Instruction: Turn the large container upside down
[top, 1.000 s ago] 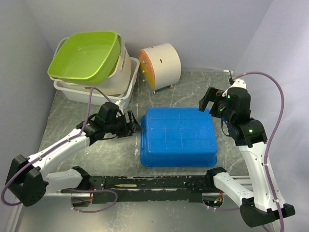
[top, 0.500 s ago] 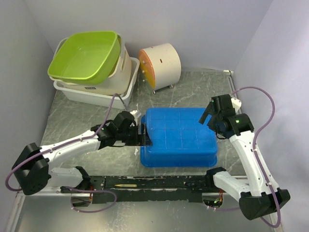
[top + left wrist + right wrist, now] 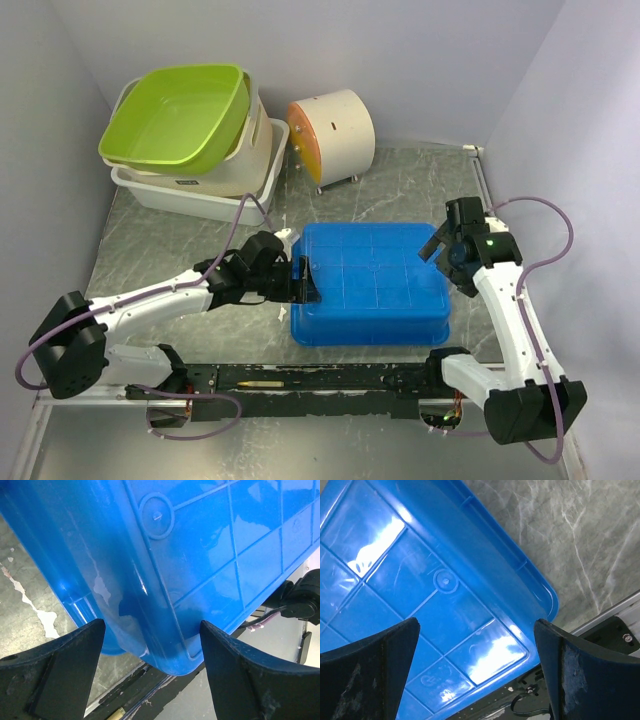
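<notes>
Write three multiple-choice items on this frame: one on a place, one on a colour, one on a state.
1. Where is the green basin?
A. Front right
B. Stacked on the pale tubs, back left
C. Centre

2. What colour is the flat face of the round drum?
A. Orange
B. Green
C. Black

3. How does the blue container lie?
A. Ribbed base up
B. Open side up
C. On its side

Answers:
1 B: it rests in the top tub of the stack in the back left corner.
2 A: the drum's body is cream and its end face is orange.
3 A: the grid of ribs on its base faces up, with the rim down on the table.
</notes>
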You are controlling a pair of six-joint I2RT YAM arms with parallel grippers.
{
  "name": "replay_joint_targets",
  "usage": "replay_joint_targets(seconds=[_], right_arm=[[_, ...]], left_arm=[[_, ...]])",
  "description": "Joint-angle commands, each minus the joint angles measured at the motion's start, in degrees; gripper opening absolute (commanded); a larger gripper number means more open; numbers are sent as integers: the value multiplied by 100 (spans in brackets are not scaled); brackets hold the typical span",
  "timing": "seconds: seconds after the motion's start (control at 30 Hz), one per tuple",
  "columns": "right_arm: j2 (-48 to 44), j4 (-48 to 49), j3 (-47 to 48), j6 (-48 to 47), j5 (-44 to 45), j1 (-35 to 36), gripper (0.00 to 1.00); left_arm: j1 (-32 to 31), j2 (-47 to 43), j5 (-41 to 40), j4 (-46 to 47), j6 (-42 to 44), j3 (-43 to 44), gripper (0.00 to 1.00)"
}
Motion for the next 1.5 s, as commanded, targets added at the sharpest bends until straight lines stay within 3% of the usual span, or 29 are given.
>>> replay_joint_targets(seconds=[0.0, 0.2, 0.5, 0.83, 1.03, 1.27, 1.47], right_arm=[[124, 156, 85, -90, -491, -474, 100], [187, 61, 259, -140, -883, -892, 100], [26, -1086, 473, 635, 468, -909, 100], [-553, -1168, -11, 664, -38, -906, 100], [-885, -1174, -498, 967, -791, -905, 100], [-1010, -782, -1041, 1175, -1424, -911, 100], [-1093, 697, -1038, 692, -1500, -909, 100]], left_arm=[[-66, -146, -291, 34, 295, 100, 87], [-66, -122, -206, -206, 500, 262, 88], [-65, 249, 554, -188, 710, 500, 89], [-72, 353, 1312, 156, 729, 445, 88], [-89, 274, 1413, 244, 678, 389, 88], [-230, 464, 1553, 332, 758, 446, 87], [-787, 1333, 1487, -204, 1383, 1245, 87]])
